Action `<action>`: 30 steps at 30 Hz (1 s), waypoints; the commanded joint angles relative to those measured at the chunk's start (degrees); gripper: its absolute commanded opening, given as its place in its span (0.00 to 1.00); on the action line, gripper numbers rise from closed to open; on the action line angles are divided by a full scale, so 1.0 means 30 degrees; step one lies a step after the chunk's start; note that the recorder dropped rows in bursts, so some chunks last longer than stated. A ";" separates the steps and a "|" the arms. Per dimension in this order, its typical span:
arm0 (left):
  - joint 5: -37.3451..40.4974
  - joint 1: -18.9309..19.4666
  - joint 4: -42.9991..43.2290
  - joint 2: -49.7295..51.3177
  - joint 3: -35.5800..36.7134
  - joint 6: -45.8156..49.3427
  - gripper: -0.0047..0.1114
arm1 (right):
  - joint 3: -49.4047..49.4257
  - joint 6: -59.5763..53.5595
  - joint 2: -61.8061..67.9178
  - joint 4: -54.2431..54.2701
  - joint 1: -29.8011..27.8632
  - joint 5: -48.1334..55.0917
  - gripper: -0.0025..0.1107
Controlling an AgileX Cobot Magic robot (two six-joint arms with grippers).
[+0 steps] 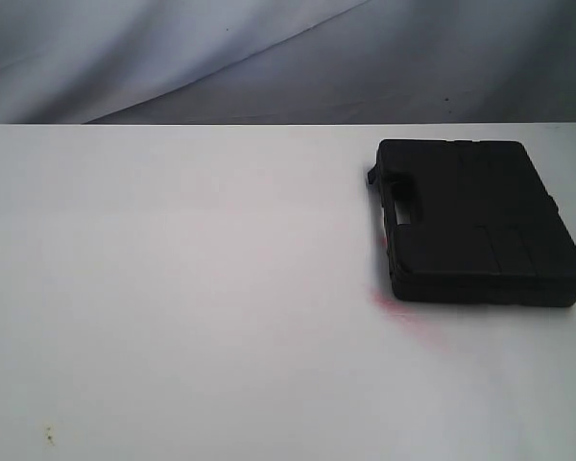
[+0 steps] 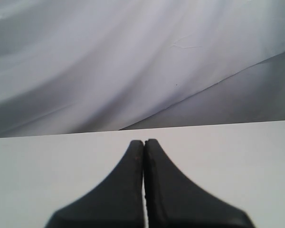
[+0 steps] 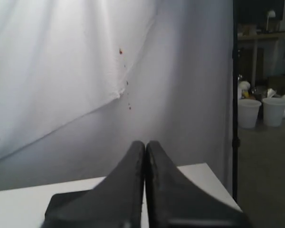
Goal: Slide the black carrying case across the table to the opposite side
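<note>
One case (image 1: 480,223), black, and one table (image 1: 173,288), white. Two grippers: the left gripper (image 2: 143,142) and the right gripper (image 3: 145,143). One pale cloth (image 1: 125,58). One clear red smear (image 1: 389,303). Two white buckets (image 3: 249,113), as far as I can see.

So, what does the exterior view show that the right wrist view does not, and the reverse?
Only the exterior view shows the whole of the flat black rectangular carrying case, lying on the right part of the large white flat table, with a pink-red smear beside its near corner. Only the right wrist view shows the right arm's black claw, its fingers pressed together, and two white round buckets on the floor of a room beyond. Both show that table and the pale grey draped cloth backdrop.
</note>
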 commanded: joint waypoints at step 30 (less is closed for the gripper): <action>-0.0156 0.0037 -0.0011 -0.0076 0.0060 -0.0020 0.04 | -0.0088 -1.0950 0.9500 0.5841 0.2278 -0.5791 0.02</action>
